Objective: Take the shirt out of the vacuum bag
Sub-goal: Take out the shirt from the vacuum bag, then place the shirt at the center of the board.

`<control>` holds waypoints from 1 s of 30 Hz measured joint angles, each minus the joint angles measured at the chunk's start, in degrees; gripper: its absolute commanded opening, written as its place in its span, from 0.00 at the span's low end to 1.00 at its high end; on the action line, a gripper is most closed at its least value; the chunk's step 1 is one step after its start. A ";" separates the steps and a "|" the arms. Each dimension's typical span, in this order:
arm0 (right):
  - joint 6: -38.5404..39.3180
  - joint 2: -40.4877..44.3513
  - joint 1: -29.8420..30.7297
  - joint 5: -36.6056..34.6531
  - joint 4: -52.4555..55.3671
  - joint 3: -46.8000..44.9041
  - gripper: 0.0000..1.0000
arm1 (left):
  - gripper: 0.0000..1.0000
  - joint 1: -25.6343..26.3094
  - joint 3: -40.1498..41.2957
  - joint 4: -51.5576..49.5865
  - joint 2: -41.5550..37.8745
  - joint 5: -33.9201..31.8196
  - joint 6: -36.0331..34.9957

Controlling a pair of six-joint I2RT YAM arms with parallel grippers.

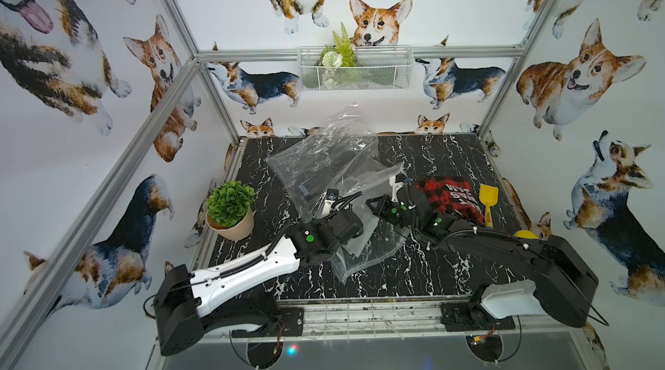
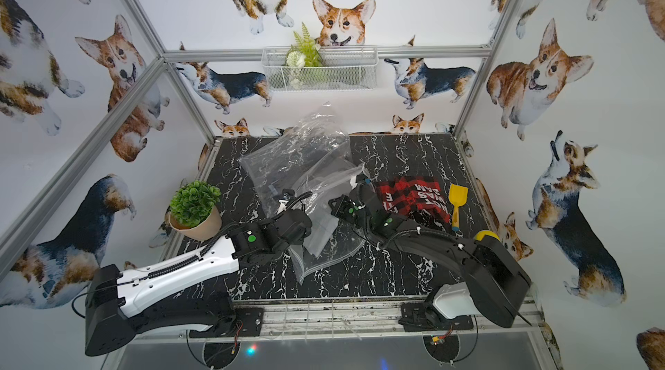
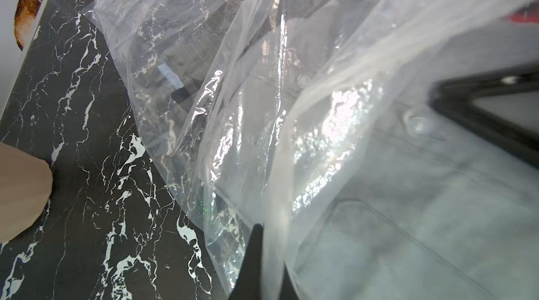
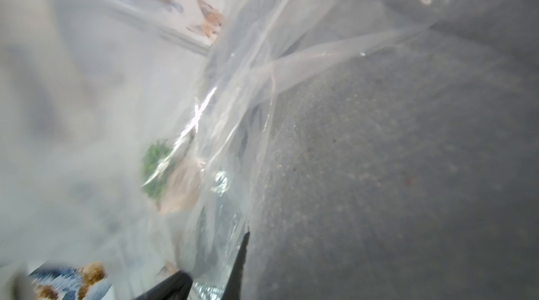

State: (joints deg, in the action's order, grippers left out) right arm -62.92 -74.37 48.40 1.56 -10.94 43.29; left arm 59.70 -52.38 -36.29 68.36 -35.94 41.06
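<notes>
The vacuum bag, clear and crinkly, lies crumpled across the middle of the black marble table, its far end standing up. A dark grey buttoned shirt shows through the plastic, between the two arms. My left gripper is shut, with a fold of bag film pinched between its fingers. To its right, my right gripper is partly open, with crinkled plastic between its fingers. The grey cloth lies against one finger's outer side.
A potted plant stands at the table's left edge. On the right lie a red-and-black plaid cloth, a yellow scoop and a yellow ball. A wire basket with greenery hangs on the back wall.
</notes>
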 measured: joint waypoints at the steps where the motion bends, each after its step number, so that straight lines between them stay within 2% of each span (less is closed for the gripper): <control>1: 0.24 2.51 0.04 0.02 1.57 -0.44 0.00 | 0.00 0.00 0.00 0.00 0.11 0.00 0.00; 8: 2.84 20.35 0.09 -1.20 13.70 -1.44 0.00 | 0.00 0.00 0.00 0.09 0.26 -0.26 -0.17; 17: 5.79 32.35 -0.55 -3.41 29.44 5.81 0.00 | 0.00 -0.04 0.90 0.22 0.42 -0.63 -0.20; 27: 9.46 34.10 -16.72 0.39 42.18 17.79 0.00 | 0.00 -0.04 2.43 0.15 -1.11 -0.61 -0.13; 30: 10.64 32.24 -24.24 3.58 44.33 22.58 0.00 | 0.00 -0.04 2.80 0.07 -1.84 -0.61 -0.13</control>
State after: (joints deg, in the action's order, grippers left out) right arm -52.27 -42.13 24.16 5.15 33.39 65.87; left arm 59.66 -49.58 -36.23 66.52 -36.56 40.93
